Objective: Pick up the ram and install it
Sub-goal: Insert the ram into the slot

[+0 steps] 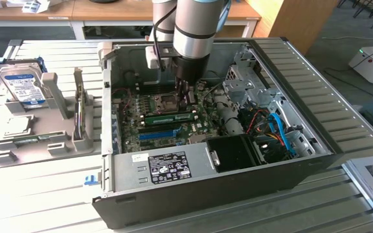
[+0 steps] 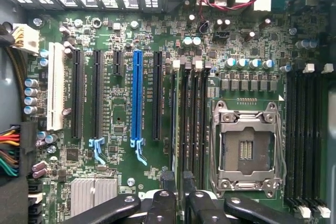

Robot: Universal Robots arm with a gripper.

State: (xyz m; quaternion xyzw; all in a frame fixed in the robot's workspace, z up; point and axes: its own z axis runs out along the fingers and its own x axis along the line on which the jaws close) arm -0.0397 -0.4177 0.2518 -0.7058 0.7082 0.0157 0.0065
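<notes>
A grey slatted desk (image 1: 44,194) is seen, with an open computer case (image 1: 193,194) laid on it. The putting in looks done: the ram (image 1: 170,117) is stood on its edge in a slot just beside the empty chip socket (image 1: 167,103). Whether it is clicked fully in cannot be told. Its long side is pointed from the exterior view's left to right. The pincer (image 1: 188,99) is hung over its right end; spread or pinching cannot be told.
</notes>
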